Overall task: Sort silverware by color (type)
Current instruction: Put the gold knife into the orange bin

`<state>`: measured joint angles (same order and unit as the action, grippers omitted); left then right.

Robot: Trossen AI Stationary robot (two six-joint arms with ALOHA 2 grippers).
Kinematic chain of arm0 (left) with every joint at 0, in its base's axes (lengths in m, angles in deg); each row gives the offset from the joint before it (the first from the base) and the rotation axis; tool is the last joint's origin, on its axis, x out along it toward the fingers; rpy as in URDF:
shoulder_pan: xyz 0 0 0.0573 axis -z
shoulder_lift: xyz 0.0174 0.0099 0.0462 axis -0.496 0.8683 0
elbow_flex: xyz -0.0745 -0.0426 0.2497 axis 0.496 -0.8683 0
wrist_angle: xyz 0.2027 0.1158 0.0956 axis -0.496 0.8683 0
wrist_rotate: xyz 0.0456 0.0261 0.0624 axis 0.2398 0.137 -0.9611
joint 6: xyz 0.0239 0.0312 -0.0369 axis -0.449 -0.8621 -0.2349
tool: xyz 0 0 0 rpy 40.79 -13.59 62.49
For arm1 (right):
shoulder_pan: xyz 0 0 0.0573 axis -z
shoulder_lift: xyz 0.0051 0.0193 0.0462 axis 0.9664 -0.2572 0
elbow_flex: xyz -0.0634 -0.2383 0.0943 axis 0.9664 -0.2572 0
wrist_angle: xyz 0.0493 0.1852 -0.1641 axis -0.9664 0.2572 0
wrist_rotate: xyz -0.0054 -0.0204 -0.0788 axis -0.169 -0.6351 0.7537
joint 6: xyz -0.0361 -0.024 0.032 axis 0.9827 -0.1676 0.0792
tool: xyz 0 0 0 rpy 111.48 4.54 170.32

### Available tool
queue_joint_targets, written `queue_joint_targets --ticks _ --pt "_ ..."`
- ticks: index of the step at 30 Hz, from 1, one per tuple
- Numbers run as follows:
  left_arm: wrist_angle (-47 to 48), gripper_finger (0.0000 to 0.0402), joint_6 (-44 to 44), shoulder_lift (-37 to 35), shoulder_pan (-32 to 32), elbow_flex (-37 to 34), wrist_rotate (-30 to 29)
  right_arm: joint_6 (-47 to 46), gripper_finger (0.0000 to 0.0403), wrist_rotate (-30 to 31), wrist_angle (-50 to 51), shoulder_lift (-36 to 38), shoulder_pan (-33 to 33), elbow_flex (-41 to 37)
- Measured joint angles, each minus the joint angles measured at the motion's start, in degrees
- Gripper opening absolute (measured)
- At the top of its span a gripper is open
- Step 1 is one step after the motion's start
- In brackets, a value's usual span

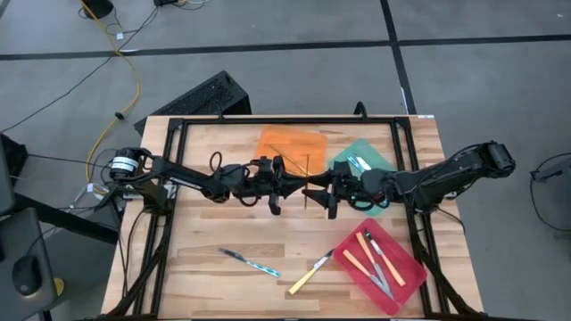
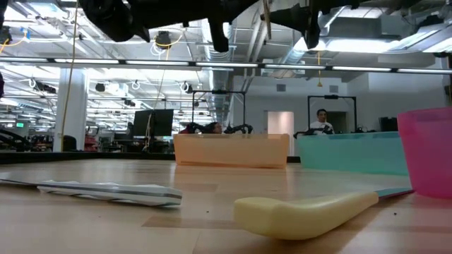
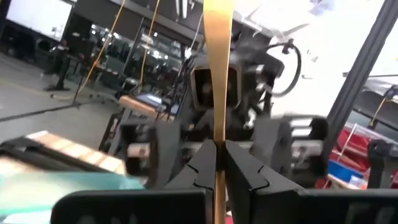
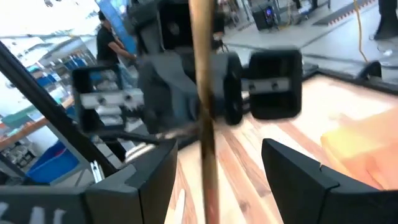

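A slim gold utensil (image 1: 307, 171) hangs over the middle of the table, in front of the orange tray (image 1: 290, 144). My left gripper (image 1: 297, 185) comes from the table's left and is shut on it. My right gripper (image 1: 319, 189) faces it from the right and is open. In the right wrist view its two fingers (image 4: 146, 177) stand on either side of the gold utensil (image 4: 202, 124) without touching it. A blue-handled knife (image 1: 251, 261) and a yellow-handled utensil (image 1: 310, 275) lie flat on the table near the front edge. My left gripper pinches the gold utensil's shaft (image 3: 218, 146) between its two fingers, about at mid-length. The fingers come roughly level from the table's left and lie across the utensil. The utensil is lifted clear of the table and sticks out past the fingers on both sides.
A green tray (image 1: 364, 162) with blue-handled pieces stands at the far right. A red tray (image 1: 379, 264) with yellow-orange-handled pieces sits at the near right. A black frame (image 1: 178, 178) runs around the table. A person (image 2: 322, 121) stands in the room beyond.
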<state>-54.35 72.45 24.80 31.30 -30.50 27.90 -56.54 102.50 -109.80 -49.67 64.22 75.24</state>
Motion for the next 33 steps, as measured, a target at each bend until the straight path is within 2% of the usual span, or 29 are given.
queue_joint_targets --ticks 5,8,12,14,20,22,29,33 --pt "0.49 0.0 -0.69 0.13 0.0 1.93 0.2 -1.24 0.0255 -0.02 3.78 0.0 -0.04 0.0" --pt "2.8 0.0 0.14 0.13 -0.04 4.39 2.33 -1.22 0.0254 -0.24 4.24 0.0 -0.07 0.0" --pt "6.53 0.0 0.17 0.91 0.4 7.2 2.72 -1.36 0.0233 -0.79 4.28 0.0 -0.17 0.0" --pt "8.48 0.0 -0.78 0.9 0.55 8.25 2.54 -2.33 0.0204 -0.61 3.93 0.03 -0.59 0.02" --pt "10.87 0.0 -0.05 0.87 0.68 8.16 2.31 -2.47 0.006 -0.18 4.03 0.0 -2.57 0.0" --pt "12.27 0.0 0.31 0.87 0.68 8.16 2.27 -2.39 0.0028 0.13 4.59 0.0 -3.32 0.0" --pt "15.06 0.0 1.04 0.87 1.07 8.18 2.42 -5.72 0.0029 3.72 7.75 0.02 -5.77 -0.02" --pt "16.84 0.0005 4.46 0.87 1.01 8.18 2.14 -8.51 0.0029 5.64 9.14 0.02 -6.4 -0.02"
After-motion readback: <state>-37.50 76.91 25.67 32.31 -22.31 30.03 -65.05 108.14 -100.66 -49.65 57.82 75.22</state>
